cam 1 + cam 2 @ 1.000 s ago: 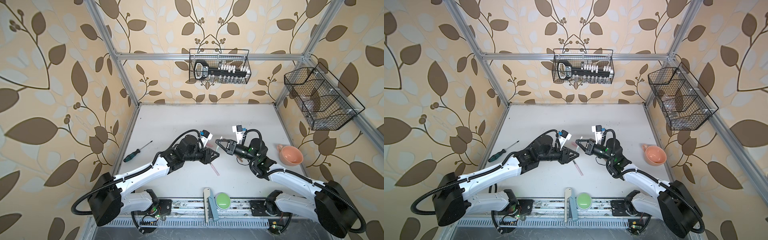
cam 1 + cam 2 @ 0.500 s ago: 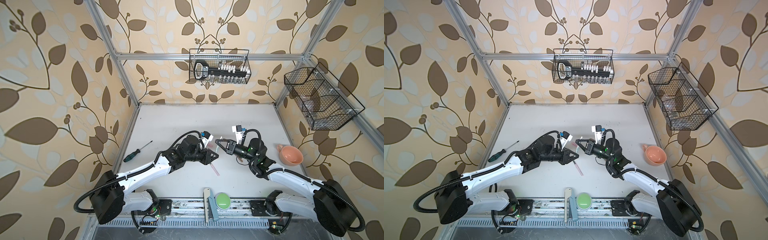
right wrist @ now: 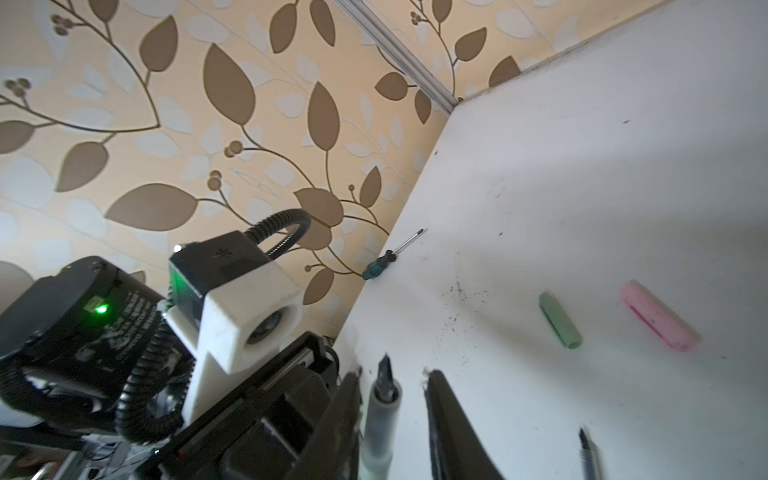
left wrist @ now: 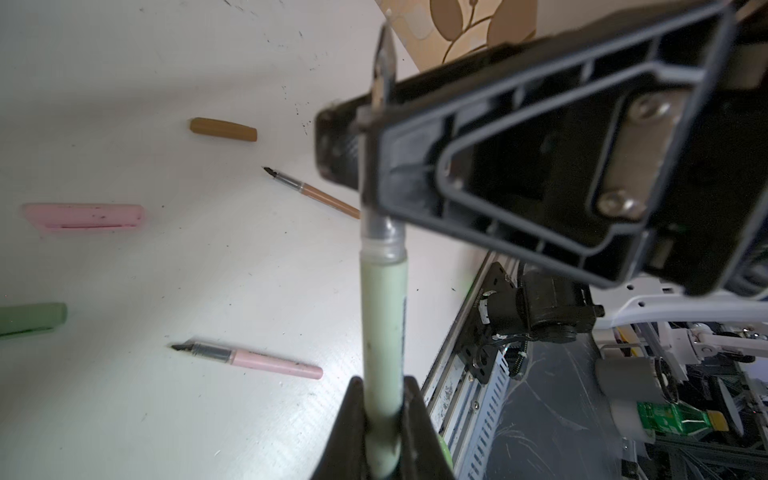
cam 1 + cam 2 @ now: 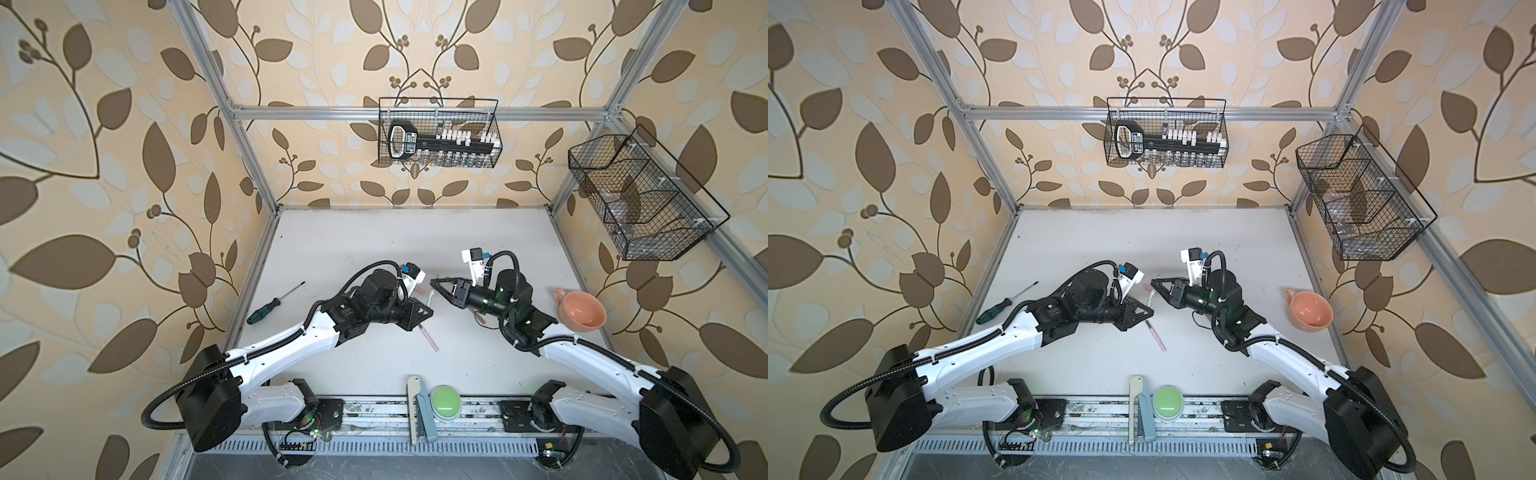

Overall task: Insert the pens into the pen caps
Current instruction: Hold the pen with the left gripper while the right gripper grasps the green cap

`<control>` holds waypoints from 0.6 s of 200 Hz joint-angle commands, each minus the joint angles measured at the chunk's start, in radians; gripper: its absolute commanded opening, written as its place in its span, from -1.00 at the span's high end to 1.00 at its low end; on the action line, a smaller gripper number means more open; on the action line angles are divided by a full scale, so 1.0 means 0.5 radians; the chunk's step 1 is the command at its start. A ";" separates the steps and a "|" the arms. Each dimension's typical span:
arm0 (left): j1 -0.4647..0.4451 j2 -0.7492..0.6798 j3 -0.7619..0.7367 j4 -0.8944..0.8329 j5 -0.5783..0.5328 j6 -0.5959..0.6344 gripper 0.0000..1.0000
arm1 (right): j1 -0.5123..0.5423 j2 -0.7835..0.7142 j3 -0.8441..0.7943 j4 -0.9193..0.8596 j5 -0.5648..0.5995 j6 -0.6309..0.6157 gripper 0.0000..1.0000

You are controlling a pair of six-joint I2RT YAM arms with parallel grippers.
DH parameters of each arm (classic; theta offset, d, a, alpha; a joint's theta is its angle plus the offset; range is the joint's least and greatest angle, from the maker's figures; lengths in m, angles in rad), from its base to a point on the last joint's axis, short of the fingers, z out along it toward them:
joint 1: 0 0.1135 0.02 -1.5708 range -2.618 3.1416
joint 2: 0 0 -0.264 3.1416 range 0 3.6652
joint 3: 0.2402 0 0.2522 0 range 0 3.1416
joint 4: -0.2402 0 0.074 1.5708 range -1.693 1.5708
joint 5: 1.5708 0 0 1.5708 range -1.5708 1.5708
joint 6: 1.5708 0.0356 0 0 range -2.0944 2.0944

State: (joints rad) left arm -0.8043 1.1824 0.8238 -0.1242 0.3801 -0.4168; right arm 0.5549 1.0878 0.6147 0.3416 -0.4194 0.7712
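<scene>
My left gripper is shut on the pale green barrel of the green pen, held above the table mid-front. The pen's dark tip sits between the parted jaws of my right gripper, close to one jaw and clear of the other. In both top views the two grippers meet tip to tip. On the table lie the pink pen, brown pen, brown cap, pink cap and green cap. The right wrist view shows the green cap and pink cap side by side.
A dark-green-handled screwdriver lies by the left table edge. An orange cup stands at the right. A green button sits on the front rail. Wire baskets hang on the back and right walls.
My left gripper has closed onto the green pen's barrel. My right gripper's jaws, shut on the pen's tip end before, have parted. Both arms stay nearly in place.
</scene>
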 commanded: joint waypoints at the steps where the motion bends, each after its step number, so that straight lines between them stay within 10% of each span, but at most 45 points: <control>1: 0.004 -0.183 0.131 -0.228 -0.188 0.118 1.00 | -0.028 -0.146 0.277 -0.693 0.170 -0.452 0.31; 64: 0.004 -0.769 -0.048 -0.497 -0.570 0.143 1.00 | -0.050 0.052 0.717 -1.598 0.319 -1.055 0.17; 120: 0.004 -0.977 -0.124 -0.639 -0.587 0.113 1.00 | 0.044 0.677 1.045 -1.678 0.159 -1.175 0.11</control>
State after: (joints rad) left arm -0.8040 0.7025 0.7700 -0.3996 0.1173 -0.3687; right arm 0.5655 1.3239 1.0428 -0.4141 -0.2893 0.2592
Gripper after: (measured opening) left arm 0.126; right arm 0.427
